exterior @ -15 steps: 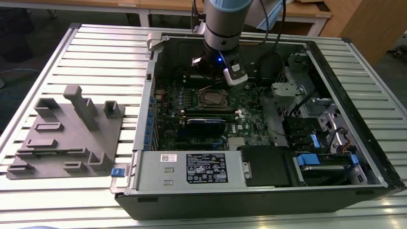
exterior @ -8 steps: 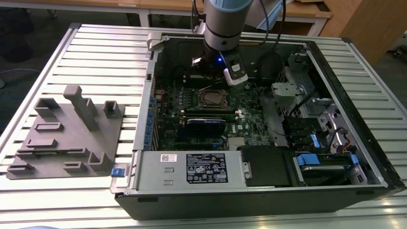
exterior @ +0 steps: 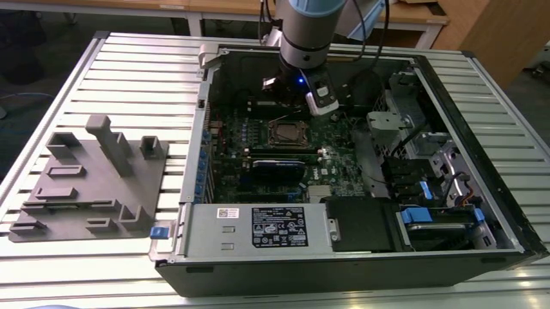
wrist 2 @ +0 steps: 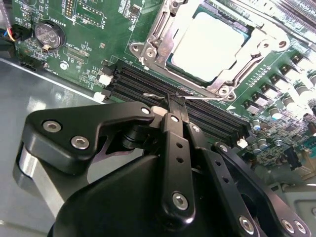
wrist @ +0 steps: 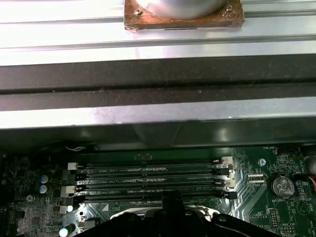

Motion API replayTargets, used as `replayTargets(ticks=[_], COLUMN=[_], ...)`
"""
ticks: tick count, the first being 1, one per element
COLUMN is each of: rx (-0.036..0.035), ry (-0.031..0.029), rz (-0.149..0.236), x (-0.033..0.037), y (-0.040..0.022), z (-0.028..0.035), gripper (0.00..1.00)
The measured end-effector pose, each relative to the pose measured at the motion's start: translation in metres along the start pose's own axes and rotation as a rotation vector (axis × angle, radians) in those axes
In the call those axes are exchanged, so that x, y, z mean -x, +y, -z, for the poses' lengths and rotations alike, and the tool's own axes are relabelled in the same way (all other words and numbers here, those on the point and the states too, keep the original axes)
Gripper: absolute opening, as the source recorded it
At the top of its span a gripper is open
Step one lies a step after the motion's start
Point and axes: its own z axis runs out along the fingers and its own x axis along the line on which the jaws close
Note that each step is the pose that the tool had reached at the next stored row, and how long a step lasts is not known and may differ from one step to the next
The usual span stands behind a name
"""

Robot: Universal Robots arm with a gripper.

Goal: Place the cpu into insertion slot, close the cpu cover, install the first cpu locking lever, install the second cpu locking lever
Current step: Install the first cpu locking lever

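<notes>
The cpu point(wrist 2: 207, 42) lies flat in the insertion slot point(exterior: 288, 134) on the green motherboard point(exterior: 335, 161). The silver cpu cover point(wrist 2: 157, 39) is down around the chip, whose metal top shows through the window. A thin wire locking lever point(wrist 2: 207, 98) runs along the socket's edge beside the memory slots. My gripper point(wrist 2: 176, 100) is shut, and its fingertips sit right at this lever. In the exterior view the gripper point(exterior: 286, 106) hangs just beyond the socket's far edge. The first wrist view has the gripper point(wrist: 170, 197) over the socket rim.
Black memory slots point(wrist: 153, 177) lie under the gripper. A coin battery point(wrist 2: 47, 34) sits on the board nearby. The case's metal wall point(wrist: 158, 79) rises close behind. A silver labelled power supply box point(exterior: 257, 225) and drive bays point(exterior: 429, 193) fill the case front and the exterior view's right. A grey fixture block point(exterior: 86, 180) stands outside.
</notes>
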Motion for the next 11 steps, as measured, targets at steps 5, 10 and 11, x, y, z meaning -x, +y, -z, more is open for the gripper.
replayTargets(ticks=[5,10,11], rx=[-0.004,-0.0068,-0.0068], ry=[-0.0002,-0.0003,-0.0002], rz=[0.0,0.0,0.0], x=[0.0,-0.0001,-0.0001], y=[-0.0008,-0.0015,-0.0015], z=[-0.003,-0.0053,-0.0053], gripper=[0.11,0.11,0.11])
